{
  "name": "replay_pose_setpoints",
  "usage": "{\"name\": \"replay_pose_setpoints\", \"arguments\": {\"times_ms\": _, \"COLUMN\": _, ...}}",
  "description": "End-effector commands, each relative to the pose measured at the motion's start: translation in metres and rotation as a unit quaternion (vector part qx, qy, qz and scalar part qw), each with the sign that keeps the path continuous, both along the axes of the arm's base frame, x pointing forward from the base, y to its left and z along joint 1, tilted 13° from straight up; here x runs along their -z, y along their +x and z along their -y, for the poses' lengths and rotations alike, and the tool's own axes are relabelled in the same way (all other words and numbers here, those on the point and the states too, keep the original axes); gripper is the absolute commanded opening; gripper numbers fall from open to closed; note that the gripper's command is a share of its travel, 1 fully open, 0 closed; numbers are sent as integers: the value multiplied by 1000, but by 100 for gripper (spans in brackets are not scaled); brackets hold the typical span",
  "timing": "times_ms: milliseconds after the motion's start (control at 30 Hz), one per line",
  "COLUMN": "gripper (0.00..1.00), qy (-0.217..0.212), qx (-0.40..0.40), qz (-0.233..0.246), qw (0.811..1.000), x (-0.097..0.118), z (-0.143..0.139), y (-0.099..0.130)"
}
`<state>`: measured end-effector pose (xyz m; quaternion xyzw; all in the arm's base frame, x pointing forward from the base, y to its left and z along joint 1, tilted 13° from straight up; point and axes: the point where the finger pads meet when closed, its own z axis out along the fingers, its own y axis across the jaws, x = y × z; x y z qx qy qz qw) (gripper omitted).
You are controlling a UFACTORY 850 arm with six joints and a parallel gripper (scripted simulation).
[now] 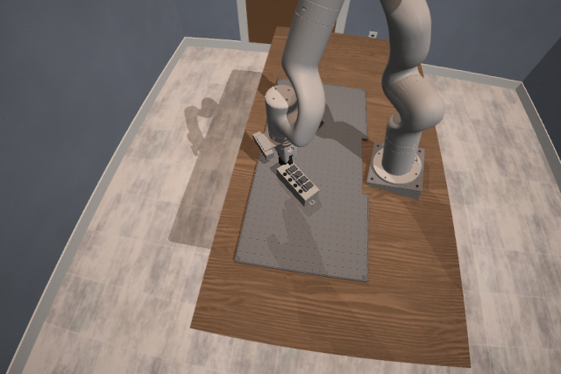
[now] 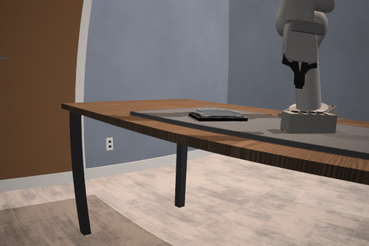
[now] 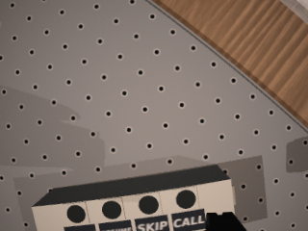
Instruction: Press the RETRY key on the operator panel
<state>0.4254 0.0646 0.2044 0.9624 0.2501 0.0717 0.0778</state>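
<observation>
The operator panel [image 1: 297, 183] [image 2: 308, 123] [image 3: 135, 192] is a beige box on the grey perforated plate [image 1: 316, 234] [image 3: 120, 72]. In the wrist view its four round lamps are all dark. The two right-hand labels read SKIP [image 3: 151, 225] and CALL [image 3: 189, 221]; the two on the left are cut off by the frame edge. My gripper [image 1: 284, 160] [image 2: 298, 84] [image 3: 222, 223] is shut and empty. It points straight down and hangs well above the panel, over the end beside the CALL label.
A flat black-rimmed device [image 2: 218, 114] lies on the plate toward the door end, hidden by my arm in the top view. The robot base [image 1: 395, 175] stands at the plate's right side. The wooden table edge [image 3: 250, 43] runs close beyond the panel.
</observation>
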Motion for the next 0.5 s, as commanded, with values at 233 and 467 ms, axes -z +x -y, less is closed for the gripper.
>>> {"name": "replay_pose_setpoints", "arguments": {"times_ms": 233, "gripper": 0, "qy": 0, "qx": -43, "qz": 10, "qw": 999, "x": 10, "z": -10, "y": -36}}
{"name": "replay_pose_setpoints", "arguments": {"times_ms": 467, "gripper": 0, "qy": 3, "qx": -81, "qz": 15, "qw": 997, "x": 20, "z": -17, "y": -65}}
